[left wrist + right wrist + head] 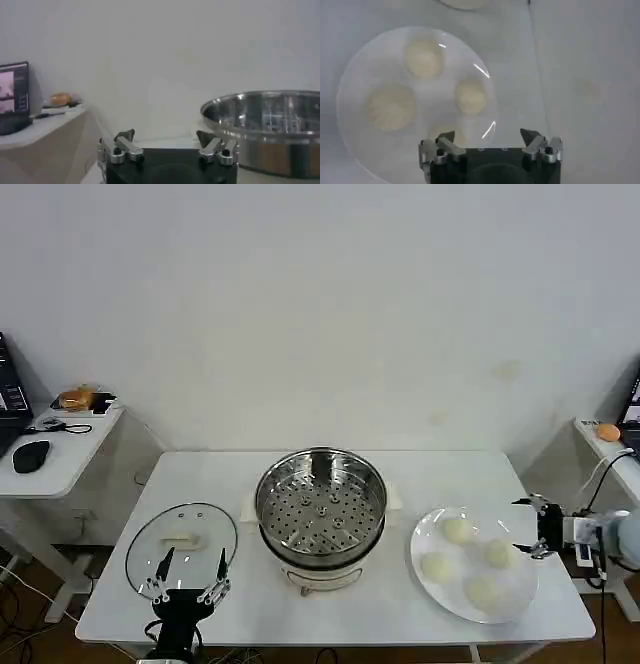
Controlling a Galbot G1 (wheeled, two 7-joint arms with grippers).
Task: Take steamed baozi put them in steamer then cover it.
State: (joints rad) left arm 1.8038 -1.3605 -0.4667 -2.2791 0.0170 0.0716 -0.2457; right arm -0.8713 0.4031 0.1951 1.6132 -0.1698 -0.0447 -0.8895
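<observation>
The steel steamer (320, 509) stands uncovered mid-table, its perforated tray bare; the left wrist view shows its rim (265, 125). The glass cover (181, 546) lies flat on the table to its left. Several steamed baozi (457, 530) (423, 57) rest on a white plate (515, 594) (375, 60) to the right. My left gripper (188, 569) (166, 137) hovers open at the cover's near edge, holding nothing. My right gripper (530, 529) (489, 136) is open beside the plate's right rim, close to one baozi (498, 553) (471, 96).
The white table's (400, 474) right edge runs just past the plate. A side desk (60, 454) at the left carries a mouse and an orange thing. Another desk (600, 444) stands at the right with an orange thing (607, 431) on it.
</observation>
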